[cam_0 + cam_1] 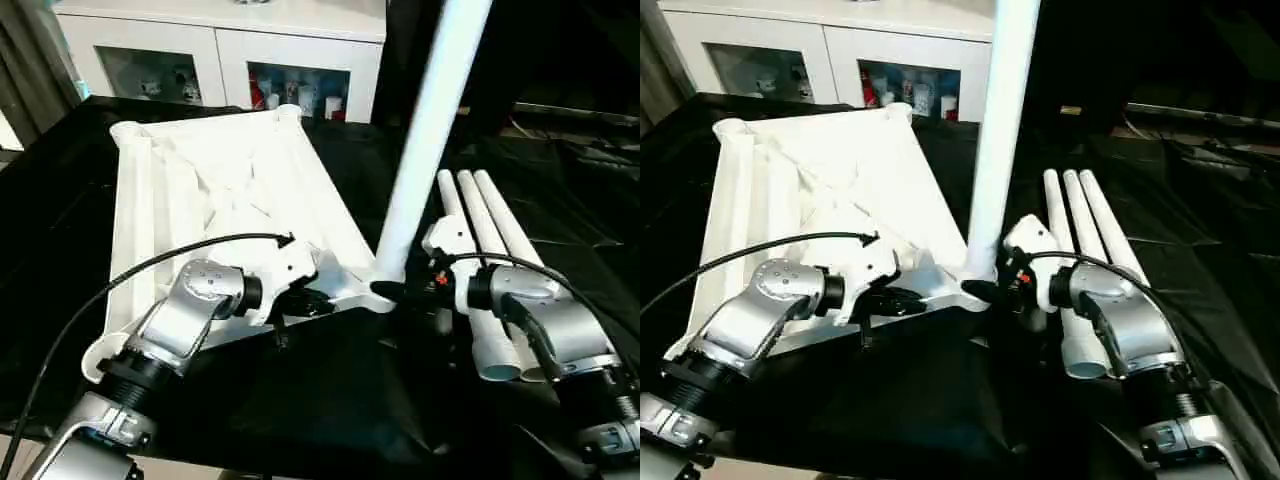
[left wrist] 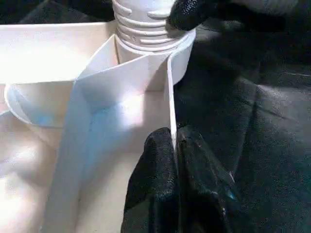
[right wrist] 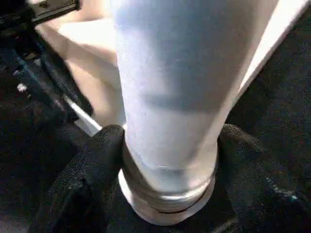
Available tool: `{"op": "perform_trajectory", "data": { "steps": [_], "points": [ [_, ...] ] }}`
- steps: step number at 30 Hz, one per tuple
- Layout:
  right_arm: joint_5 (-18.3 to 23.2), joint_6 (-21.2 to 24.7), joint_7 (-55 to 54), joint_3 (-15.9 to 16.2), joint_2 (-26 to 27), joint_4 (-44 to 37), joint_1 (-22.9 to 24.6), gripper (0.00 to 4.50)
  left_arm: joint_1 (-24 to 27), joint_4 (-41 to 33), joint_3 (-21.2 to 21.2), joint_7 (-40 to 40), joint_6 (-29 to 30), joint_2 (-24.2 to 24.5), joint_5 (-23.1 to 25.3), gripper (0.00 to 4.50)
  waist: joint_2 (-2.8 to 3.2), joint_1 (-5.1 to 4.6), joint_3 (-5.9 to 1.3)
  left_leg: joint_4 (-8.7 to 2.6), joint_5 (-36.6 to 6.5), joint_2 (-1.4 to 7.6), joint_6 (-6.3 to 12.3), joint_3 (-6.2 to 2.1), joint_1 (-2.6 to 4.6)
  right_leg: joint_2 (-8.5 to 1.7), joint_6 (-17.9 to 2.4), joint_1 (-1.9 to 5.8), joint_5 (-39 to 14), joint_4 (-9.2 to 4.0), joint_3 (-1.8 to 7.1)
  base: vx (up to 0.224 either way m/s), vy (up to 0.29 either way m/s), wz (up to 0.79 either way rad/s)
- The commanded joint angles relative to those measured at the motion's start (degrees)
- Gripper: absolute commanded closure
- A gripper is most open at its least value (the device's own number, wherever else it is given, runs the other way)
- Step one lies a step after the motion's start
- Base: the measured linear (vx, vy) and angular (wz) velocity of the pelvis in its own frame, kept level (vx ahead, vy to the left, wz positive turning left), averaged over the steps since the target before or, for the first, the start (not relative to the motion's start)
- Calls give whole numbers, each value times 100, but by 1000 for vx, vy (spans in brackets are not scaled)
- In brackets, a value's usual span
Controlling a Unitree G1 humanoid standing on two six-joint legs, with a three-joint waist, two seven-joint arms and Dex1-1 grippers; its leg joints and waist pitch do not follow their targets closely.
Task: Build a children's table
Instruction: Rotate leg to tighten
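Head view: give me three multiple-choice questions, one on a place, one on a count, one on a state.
1. Where does the upright leg stand?
A. in the tabletop's near corner socket
B. on the cabinet
C. on the floor
2. How many lying legs are on the cloth?
A. one
B. three
C. five
3. The left fingers are:
A. wide open
B. shut on the tabletop's rim
C. holding a leg
Answers: A, its base sits in the socket; B, three tubes lie side by side; B, both fingers pinch the rim wall.
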Motion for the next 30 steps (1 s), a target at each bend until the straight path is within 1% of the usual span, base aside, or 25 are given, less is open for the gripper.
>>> {"op": "perform_trajectory", "data": {
  "steps": [1, 2, 3, 4, 5, 6, 7, 8, 9, 10, 12, 13, 14, 15, 16, 17, 18, 20, 23, 25, 26, 27, 28, 29, 30],
  "points": [
    [-148, 130, -802, -161, 264, 368, -113, 180, -212, -54, 81, 276, -21, -357, -155, 450, -40, -17, -448, -375, -799, 336, 211, -190, 67, -592, -923, 324, -1600, -469, 369, 0, 0, 0],
    [-159, 170, -1074, -233, 407, 486, -149, 181, -273, 71, 113, 484, 35, -447, -94, 450, -40, -30, -453, -371, -791, 329, 202, -187, 65, -589, -911, 322, -1601, -473, 369, 0, 0, 0],
    [-174, 233, -1490, -344, 628, 671, -208, 181, -371, 270, 163, 805, 119, -583, -1, 450, -35, -57, -456, -371, -801, 337, 175, -184, 83, -589, -948, 307, -1559, -473, 377, 0, 0, 0],
    [-176, 236, -1523, -352, 644, 687, -213, 183, -380, 287, 170, 836, 126, -596, 5, 450, -37, -84, -454, -371, -848, 317, 152, -186, 88, -576, -952, 309, -1625, -485, 367, 0, 0, 0],
    [-223, 319, -2431, -563, 1091, 1134, -362, 183, -632, 763, 354, 1686, 302, -963, 159, 450, -43, -97, -451, -367, -859, 321, 131, -178, 93, -578, -955, 300, -1629, -481, 376, 0, 0, 0],
    [-246, 302, -2754, -624, 1246, 1322, -426, 184, -727, 919, 427, 1964, 398, -1102, 188, 450, -46, -102, -437, -363, -905, 300, 80, -178, 99, -601, -910, 302, -1866, -525, 373, 0, 0, 0],
    [-252, 272, -3015, -668, 1391, 1504, -485, 184, -807, 1047, 482, 2191, 451, -1228, 206, 450, -46, -98, -446, -365, -910, 301, 66, -185, 102, -608, -885, 312, -1924, -523, 367, 0, 0, 0],
    [-250, 234, -3202, -698, 1514, 1661, -541, 184, -876, 1147, 523, 2388, 461, -1335, 219, 450, -41, -85, -445, -370, -905, 312, 77, -188, 111, -615, -836, 304, -1934, -533, 374, 0, 0, 0],
    [-217, 150, -3452, -758, 1695, 1901, -635, 184, -961, 1266, 582, 2589, 466, -1495, 194, 450, -46, -88, -429, -376, -922, 310, 92, -185, 104, -604, -820, 298, -1933, -543, 373, 0, 0, 0],
    [-202, 89, -3625, -810, 1822, 2065, -701, 184, -1018, 1350, 628, 2719, 459, -1607, 184, 450, -32, -101, -435, -379, -1004, 319, 81, -191, 125, -613, -826, 287, -1949, -548, 371, 0, 0, 0],
    [-182, 22, -3745, -845, 1944, 2196, -764, 184, -1067, 1418, 649, 2855, 409, -1703, 206, 450, -38, -99, -440, -384, -986, 312, 91, -192, 112, -605, -798, 301, -1863, -539, 371, 0, 0, 0],
    [-178, -71, -3755, -833, 2078, 2222, -837, 184, -1094, 1429, 612, 2879, 348, -1769, 235, 450, -18, -92, -446, -385, -958, 317, 116, -193, 103, -603, -802, 305, -1717, -516, 375, 0, 0, 0],
    [-198, -134, -3731, -830, 2143, 2224, -889, 184, -1110, 1447, 576, 2851, 292, -1783, 264, 450, -21, -96, -445, -391, -954, 326, 123, -195, 104, -605, -809, 301, -1659, -512, 378, 0, 0, 0],
    [-218, -177, -3720, -833, 2183, 2230, -925, 150, -1121, 1463, 555, 2827, 259, -1791, 282, 450, -20, -96, -447, -391, -932, 322, 147, -192, 96, -602, -822, 310, -1555, -500, 379, 0, 0, 0],
    [-207, -205, -3667, -850, 2190, 2202, -942, 150, -1108, 1447, 517, 2754, 237, -1765, 298, 450, -15, -94, -445, -392, -919, 322, 164, -192, 94, -602, -847, 315, -1476, -493, 380, 0, 0, 0],
    [-200, -231, -3653, -866, 2193, 2206, -958, 129, -1105, 1447, 495, 2724, 227, -1750, 301, 450, -17, -94, -443, -392, -932, 323, 175, -188, 98, -603, -871, 314, -1449, -491, 384, 0, 0, 0],
    [-181, -251, -3648, -886, 2188, 2210, -970, 115, -1101, 1445, 474, 2685, 209, -1735, 297, 450, -19, -97, -440, -391, -953, 320, 179, -185, 98, -607, -874, 315, -1475, -499, 384, 0, 0, 0],
    [-208, -312, -3602, -865, 2138, 2226, -996, 107, -1080, 1427, 476, 2625, 245, -1728, 248, 450, -9, -101, -430, -399, -1000, 316, 181, -192, 92, -607, -862, 321, -1587, -507, 376, 0, 0, 0],
    [-234, -383, -3485, -836, 1982, 2144, -1011, 76, -1008, 1328, 472, 2439, 251, -1698, 148, 450, -28, -112, -431, -392, -1022, 316, 177, -188, 97, -605, -840, 320, -1687, -520, 375, 0, 0, 0],
    [-165, -293, -3213, -816, 1849, 1896, -948, 69, -938, 1237, 435, 2257, 178, -1618, 123, 450, -29, -108, -434, -392, -984, 317, 204, -188, 90, -605, -841, 324, -1639, -512, 379, 0, 0, 0],
    [-154, -256, -3073, -793, 1775, 1759, -905, 42, -903, 1191, 424, 2164, 151, -1578, 107, 450, -41, -102, -431, -390, -949, 315, 239, -183, 86, -603, -842, 327, -1598, -511, 383, 0, 0, 0],
    [-153, -205, -2872, -730, 1659, 1576, -835, 42, -866, 1141, 408, 2058, 139, -1520, 93, 450, -52, -97, -443, -388, -855, 319, 273, -184, 74, -601, -852, 344, -1474, -484, 384, 0, 0, 0],
    [-145, -142, -2646, -662, 1536, 1388, -755, 33, -829, 1090, 384, 1934, 114, -1455, 80, 450, -51, -84, -447, -379, -792, 317, 318, -171, 78, -599, -871, 333, -1370, -481, 389, 0, 0, 0],
    [-145, -142, -2646, -662, 1536, 1388, -755, 33, -829, 1090, 384, 1934, 114, -1455, 80, 450, -51, -76, -450, -380, -763, 325, 334, -178, 82, -602, -889, 338, -1320, -468, 386, 0, 0, 0],
    [-137, -63, -2286, -540, 1310, 1084, -616, 33, -758, 993, 320, 1684, 58, -1322, 57, 450, -51, -68, -449, -376, -712, 327, 387, -173, 73, -605, -900, 343, -1278, -472, 388, 0, 0, 0]
  ]
}}
